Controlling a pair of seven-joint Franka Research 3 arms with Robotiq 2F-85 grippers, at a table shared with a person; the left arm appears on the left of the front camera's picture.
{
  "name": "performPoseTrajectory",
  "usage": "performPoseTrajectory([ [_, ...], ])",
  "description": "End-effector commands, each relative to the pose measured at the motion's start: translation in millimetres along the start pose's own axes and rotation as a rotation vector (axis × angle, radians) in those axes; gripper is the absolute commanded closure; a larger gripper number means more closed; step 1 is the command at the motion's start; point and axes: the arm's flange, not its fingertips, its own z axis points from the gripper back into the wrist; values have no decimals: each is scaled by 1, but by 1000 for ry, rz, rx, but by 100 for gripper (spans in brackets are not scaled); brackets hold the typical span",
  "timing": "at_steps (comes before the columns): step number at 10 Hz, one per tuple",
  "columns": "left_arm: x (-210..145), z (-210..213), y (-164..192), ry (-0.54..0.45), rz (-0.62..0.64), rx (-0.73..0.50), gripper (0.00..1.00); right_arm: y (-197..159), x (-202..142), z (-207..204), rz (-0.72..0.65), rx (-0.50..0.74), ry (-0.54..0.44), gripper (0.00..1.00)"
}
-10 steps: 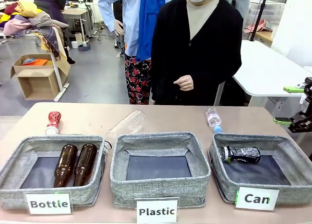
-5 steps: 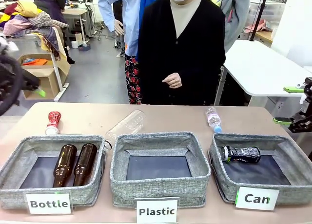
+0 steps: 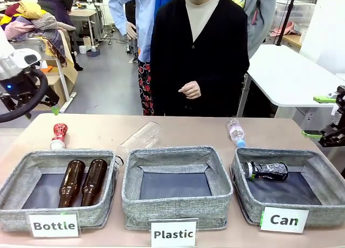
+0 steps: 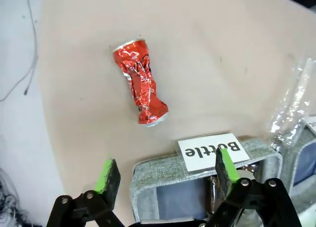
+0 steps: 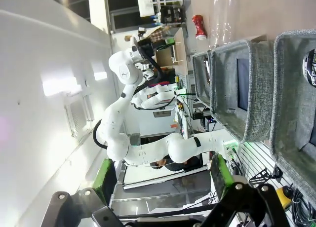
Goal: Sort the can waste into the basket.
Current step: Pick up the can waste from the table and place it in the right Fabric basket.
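The shiny red crushed can (image 3: 58,136) lies on the table behind the "Bottle" bin. My left gripper (image 3: 51,107) hangs above and just left of it. In the left wrist view the red can (image 4: 141,83) lies ahead of my open left gripper (image 4: 166,170), with nothing between the fingers. The black crushed can (image 3: 265,170) lies on its side in the grey basket (image 3: 318,162) labelled "Can". My right gripper (image 3: 319,116) stands open at the table's right edge, beside that basket and holding nothing. From the right wrist the black can (image 5: 310,65) shows inside the basket (image 5: 286,103).
Two brown glass bottles (image 3: 83,181) lie in the "Bottle" bin (image 3: 16,178). The "Plastic" bin (image 3: 175,156) sits in the middle. A clear plastic bottle (image 3: 139,139) and a small water bottle (image 3: 236,132) lie behind the bins. A person (image 3: 202,54) stands at the far side.
My left arm has come in from the left and now hangs over the table corner near the red can. The person has stepped a little to the left. The right arm has not moved.
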Motion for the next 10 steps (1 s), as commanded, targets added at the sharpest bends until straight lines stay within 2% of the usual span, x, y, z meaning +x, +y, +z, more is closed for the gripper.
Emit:
performPoseTrajectory([
  [1,-11,-5,-2,-1,-9,-1,0,2,0,3,19,0,10,0],
  [3,-2,-3,-2,4,-3,-1,0,2,0,3,19,0,10,0],
  [5,49,-36,-9,114,-96,113,0,2,0,3,19,0,10,0],
  [6,67,-52,-7,154,-145,110,0,2,0,3,19,0,10,0],
  [10,103,-111,8,245,-61,104,0,2,0,3,19,0,10,0],
])
